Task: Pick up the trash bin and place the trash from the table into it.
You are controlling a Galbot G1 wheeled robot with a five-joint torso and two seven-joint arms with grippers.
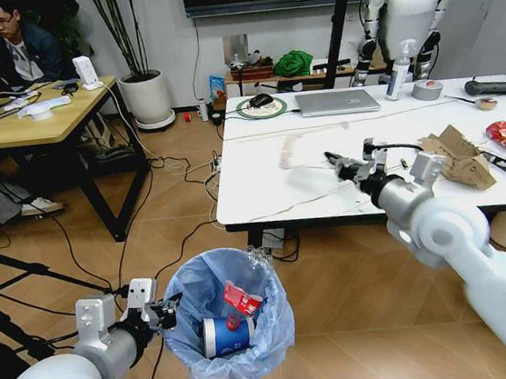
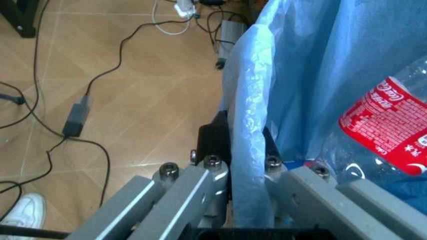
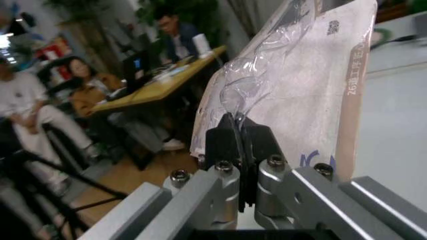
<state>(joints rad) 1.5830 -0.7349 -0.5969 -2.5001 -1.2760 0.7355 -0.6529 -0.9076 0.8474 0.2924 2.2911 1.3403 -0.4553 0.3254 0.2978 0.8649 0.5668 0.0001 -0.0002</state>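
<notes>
Bin is off the floor-side of the table, at about 6 o'clock from the table's near-left corner, held by its rim. Left pincer is clamped on the bag-lined rim at the bin's 9 o'clock edge; the left wrist view shows both fingers closed across the blue liner.

Contents so far: a blue-and-white cup and a clear bottle with red label lie inside.

Right pincer is over the table near its middle, shut on a flat paper-and-film packet, which the right wrist view shows pinched at its lower edge.

Outstanding on the table: torn cardboard at 3 o'clock from the right pincer, and red wrappers beyond it toward the far-right edge.

Assessment: the pickup of the bin is done; clearing is judged roughly half complete, with one item in hand and several pieces remaining.
</notes>
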